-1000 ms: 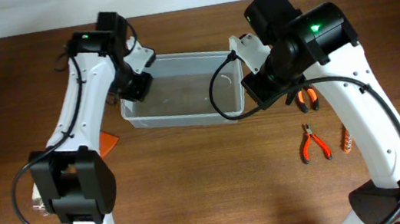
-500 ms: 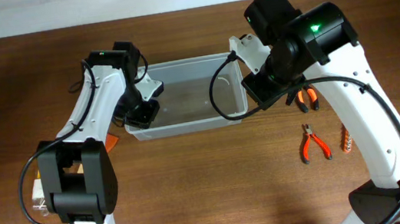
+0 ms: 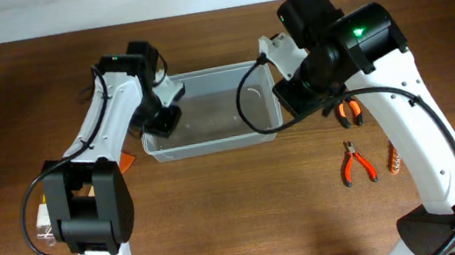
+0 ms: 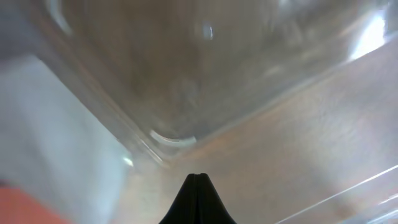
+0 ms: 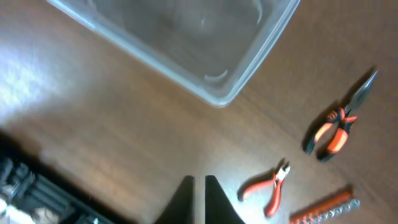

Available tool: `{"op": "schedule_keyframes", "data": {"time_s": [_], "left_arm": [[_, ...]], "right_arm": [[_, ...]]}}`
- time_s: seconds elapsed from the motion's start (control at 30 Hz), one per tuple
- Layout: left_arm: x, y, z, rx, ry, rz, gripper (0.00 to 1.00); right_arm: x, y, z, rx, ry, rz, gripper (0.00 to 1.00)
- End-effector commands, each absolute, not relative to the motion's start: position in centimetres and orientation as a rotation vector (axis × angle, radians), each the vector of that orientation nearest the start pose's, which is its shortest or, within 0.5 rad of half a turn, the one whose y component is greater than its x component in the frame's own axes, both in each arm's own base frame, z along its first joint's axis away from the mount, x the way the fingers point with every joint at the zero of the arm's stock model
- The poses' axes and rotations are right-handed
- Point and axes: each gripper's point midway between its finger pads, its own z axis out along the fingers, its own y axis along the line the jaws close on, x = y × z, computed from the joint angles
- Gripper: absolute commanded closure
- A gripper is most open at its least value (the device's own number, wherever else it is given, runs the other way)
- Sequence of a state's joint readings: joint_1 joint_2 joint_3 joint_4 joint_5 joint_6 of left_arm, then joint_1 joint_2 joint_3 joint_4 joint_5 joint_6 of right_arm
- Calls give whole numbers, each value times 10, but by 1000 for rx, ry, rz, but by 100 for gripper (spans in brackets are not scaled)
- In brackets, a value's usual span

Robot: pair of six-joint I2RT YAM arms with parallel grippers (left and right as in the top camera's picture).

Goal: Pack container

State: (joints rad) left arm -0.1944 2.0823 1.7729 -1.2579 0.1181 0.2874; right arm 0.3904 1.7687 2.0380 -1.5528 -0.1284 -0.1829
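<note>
The container (image 3: 208, 117), a clear plastic bin with a rimmed top, lies empty at the table's middle back. My left gripper (image 3: 165, 120) is at its left end; in the left wrist view its fingers (image 4: 198, 179) are shut and empty, with the container's corner (image 4: 168, 134) just ahead. My right gripper (image 3: 291, 94) is at the bin's right end. In the right wrist view its fingers (image 5: 199, 182) are shut but for a thin gap, empty, over bare table, apart from the container (image 5: 186, 37).
Orange-and-black pliers (image 3: 350, 112) (image 5: 334, 122), small red cutters (image 3: 356, 165) (image 5: 268, 185) and a red-handled tool (image 3: 393, 158) (image 5: 323, 205) lie right of the bin. An orange object (image 3: 124, 163) and a small clear box (image 3: 42, 224) lie at the left.
My left gripper moved from the bin's back left corner forward to its left end. The bin slid a little toward the front and turned slightly. The right arm barely moved.
</note>
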Motion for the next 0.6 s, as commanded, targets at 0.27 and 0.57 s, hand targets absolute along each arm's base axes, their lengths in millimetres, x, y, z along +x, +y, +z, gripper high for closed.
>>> {"op": "schedule_keyframes", "data": {"time_s": [0.27, 0.57], "left_arm": [[446, -76, 237, 589, 2725, 42, 35], [400, -19, 312, 307, 2676, 59, 1]], "right_arm": [[388, 129, 285, -711, 2531, -95, 10], [363, 21, 350, -215, 2512, -185, 1]]}}
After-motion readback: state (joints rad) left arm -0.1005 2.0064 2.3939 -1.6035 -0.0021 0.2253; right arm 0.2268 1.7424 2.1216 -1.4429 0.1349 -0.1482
